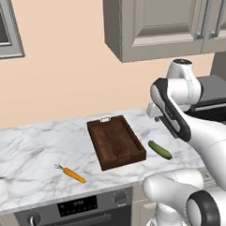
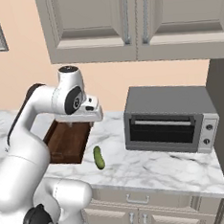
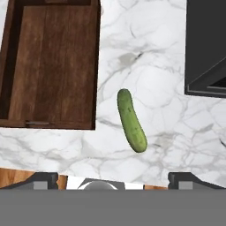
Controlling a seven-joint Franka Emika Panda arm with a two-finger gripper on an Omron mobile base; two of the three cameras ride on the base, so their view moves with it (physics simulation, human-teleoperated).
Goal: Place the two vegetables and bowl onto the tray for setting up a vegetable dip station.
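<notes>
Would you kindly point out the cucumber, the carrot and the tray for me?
cucumber [image 3: 131, 126], hand view, middle of its green body.
carrot [image 1: 73, 174], left base view, middle of its orange root.
tray [image 1: 116, 142], left base view, bare wooden floor.

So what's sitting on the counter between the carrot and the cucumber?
The wooden tray, with nothing in it, lies between the carrot and the cucumber in the left base view; around it is bare marble.
</notes>
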